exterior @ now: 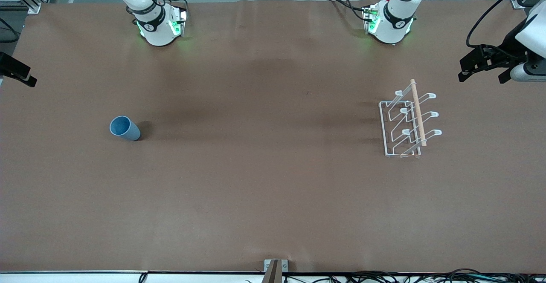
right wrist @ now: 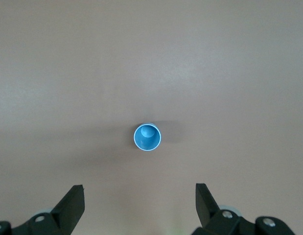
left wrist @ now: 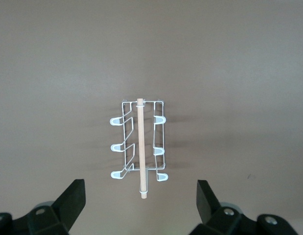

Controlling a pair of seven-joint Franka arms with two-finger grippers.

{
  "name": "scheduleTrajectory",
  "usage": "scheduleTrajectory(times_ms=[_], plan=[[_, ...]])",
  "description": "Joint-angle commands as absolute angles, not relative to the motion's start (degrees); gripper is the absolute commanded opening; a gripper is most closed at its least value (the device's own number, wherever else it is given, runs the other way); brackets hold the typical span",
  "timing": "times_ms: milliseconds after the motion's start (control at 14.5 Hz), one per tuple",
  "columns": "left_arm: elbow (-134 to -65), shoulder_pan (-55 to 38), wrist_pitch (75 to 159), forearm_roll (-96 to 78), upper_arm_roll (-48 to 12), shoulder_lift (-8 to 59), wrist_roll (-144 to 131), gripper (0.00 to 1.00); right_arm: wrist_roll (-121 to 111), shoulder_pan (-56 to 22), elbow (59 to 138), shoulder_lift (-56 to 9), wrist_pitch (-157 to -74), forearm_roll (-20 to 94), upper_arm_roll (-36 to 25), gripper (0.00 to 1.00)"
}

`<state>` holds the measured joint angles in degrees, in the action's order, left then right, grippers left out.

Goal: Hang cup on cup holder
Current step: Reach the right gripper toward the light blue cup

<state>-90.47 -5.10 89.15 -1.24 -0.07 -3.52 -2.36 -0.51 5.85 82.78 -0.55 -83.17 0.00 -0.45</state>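
The light-blue cup (exterior: 125, 128) stands upright, mouth up, on the brown table toward the right arm's end; the right wrist view looks straight down into it (right wrist: 147, 137). The white wire cup holder (exterior: 407, 123) with its wooden rod stands toward the left arm's end and shows in the left wrist view (left wrist: 139, 149). My left gripper (exterior: 484, 76) is open and empty, high up by the table's end beside the holder (left wrist: 140, 185). My right gripper (exterior: 17, 74) is open and empty, high up at the other end of the table (right wrist: 139, 188). All the holder's prongs are bare.
The two arm bases (exterior: 158, 23) (exterior: 390, 21) stand along the table's edge farthest from the front camera. A small metal bracket (exterior: 275, 266) sits at the edge nearest the camera. The brown table cover (exterior: 264, 168) is flat.
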Motion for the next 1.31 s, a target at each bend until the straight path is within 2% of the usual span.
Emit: scheduleTrajectory(times_ms=[0, 414, 552, 966, 1241], plan=[[-91.23, -5.1, 89.12, -0.79, -0.26, -4.66, -2.9, 1.0, -1.23, 6.42, 82.44, -0.62, -82.62, 0.7, -0.26, 1.0], [-90.7, -5.19, 88.95, -1.14, -0.18, -4.39, -3.08, 1.0, -1.23, 6.5, 83.49, -0.53, -82.62, 0.7, -0.35, 1.0], [-87.21, -5.01, 88.86, -0.79, 0.0, -3.87, -2.81, 1.0, -1.41, 6.59, 87.34, -0.35, -83.58, 0.7, -0.53, 1.0], [-86.75, -5.01, 87.72, -0.97, 0.26, -2.99, -2.9, 1.0, -2.02, 6.42, 103.07, -0.53, -99.29, 0.53, -0.44, 1.0], [-87.1, -5.1, 84.9, -0.79, 0.09, -2.99, -2.99, 1.0, -7.28, 7.38, 116.42, -0.79, -115.01, 0.26, -0.53, 1.0]])
